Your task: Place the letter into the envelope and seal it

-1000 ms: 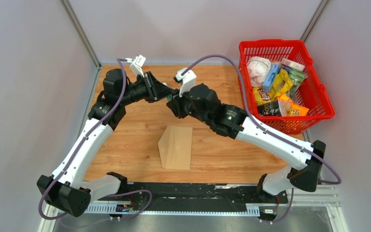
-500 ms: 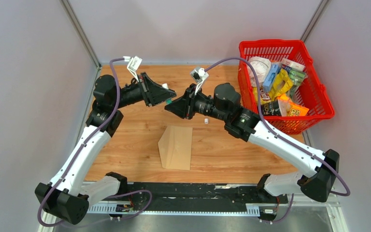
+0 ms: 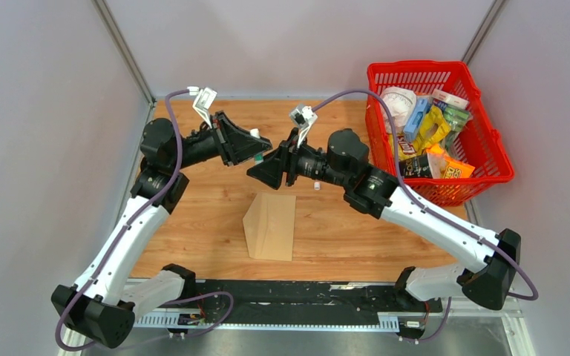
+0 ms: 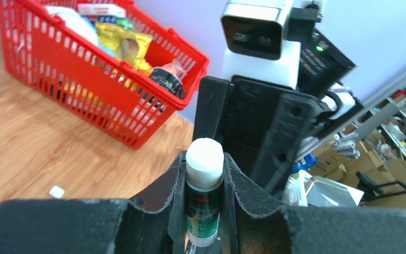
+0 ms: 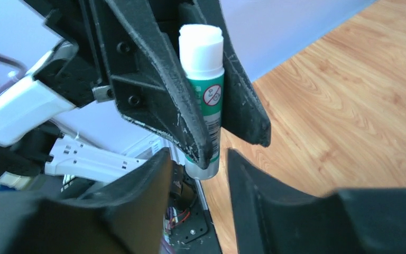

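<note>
Left gripper (image 4: 204,161) clamped on a green glue stick (image 4: 204,197), white tip poking out past the fingers; seen from above it hangs over the far half of the table (image 3: 193,222). Right gripper (image 5: 198,159) faces it, jaws apart and holding nothing, the stick just beyond its fingertips. A second ago the two heads were pressed together; since then the right arm has pulled back and rolled, then slid in a little under the left one. A small white piece (image 3: 316,185) now lies on the wood beside the right wrist, probably the cap, so the stick reads as uncapped and ready. Envelope (image 3: 271,226) lies flat near the table's middle, nearer than both grippers and apart from them, its pointed flap turned left and apparently unsealed. Letter not visible anywhere; likely already inside, though I cannot confirm that. Red basket (image 3: 445,65) of snacks sits far right, uninvolved. My read: loading is done, and sealing is the step in hand, with the right gripper closing on the stick again next.
</note>
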You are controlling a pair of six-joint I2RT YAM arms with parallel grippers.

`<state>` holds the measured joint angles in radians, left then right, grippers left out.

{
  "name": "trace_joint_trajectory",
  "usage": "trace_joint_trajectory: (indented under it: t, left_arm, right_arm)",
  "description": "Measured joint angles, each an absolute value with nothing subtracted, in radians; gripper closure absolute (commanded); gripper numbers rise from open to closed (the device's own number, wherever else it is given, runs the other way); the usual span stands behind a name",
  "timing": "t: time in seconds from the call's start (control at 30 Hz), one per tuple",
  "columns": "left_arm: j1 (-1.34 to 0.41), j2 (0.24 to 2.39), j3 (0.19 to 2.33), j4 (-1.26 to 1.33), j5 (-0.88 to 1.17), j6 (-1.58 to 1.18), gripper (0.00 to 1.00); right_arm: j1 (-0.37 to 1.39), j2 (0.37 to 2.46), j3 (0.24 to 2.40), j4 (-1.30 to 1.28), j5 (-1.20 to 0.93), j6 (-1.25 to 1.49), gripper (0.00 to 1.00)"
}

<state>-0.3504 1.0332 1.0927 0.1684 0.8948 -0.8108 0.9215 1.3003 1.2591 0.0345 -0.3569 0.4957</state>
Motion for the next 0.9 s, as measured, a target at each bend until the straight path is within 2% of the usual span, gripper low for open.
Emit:
trace_joint_trajectory:
  t: [0.17, 0.4, 0.7, 0.8, 0.9]
  left_arm:
    - [-0.360, 1.050, 1.166, -0.062, 0.709, -0.768, 1.00]
    - [-0.360, 1.119, 1.280, -0.283, 0.497, -0.778, 1.00]
    - [-0.360, 1.156, 1.286, -0.377, 0.405, -0.802, 1.00]
    - [-0.360, 1.156, 1.287, -0.383, 0.402, -0.805, 1.00]
    - [-0.360, 1.156, 1.287, -0.385, 0.401, -0.806, 1.00]
  right_arm:
    - [0.982, 1.301, 1.305, -0.144, -0.116, 0.424, 0.35]
    - [1.117, 1.374, 1.489, -0.321, 0.310, 0.287, 0.35]
    - [1.180, 1.603, 1.720, -0.464, 0.558, 0.177, 0.37]
    - [1.180, 1.641, 1.746, -0.503, 0.588, 0.156, 0.41]
    - [1.180, 1.661, 1.772, -0.535, 0.604, 0.140, 0.55]
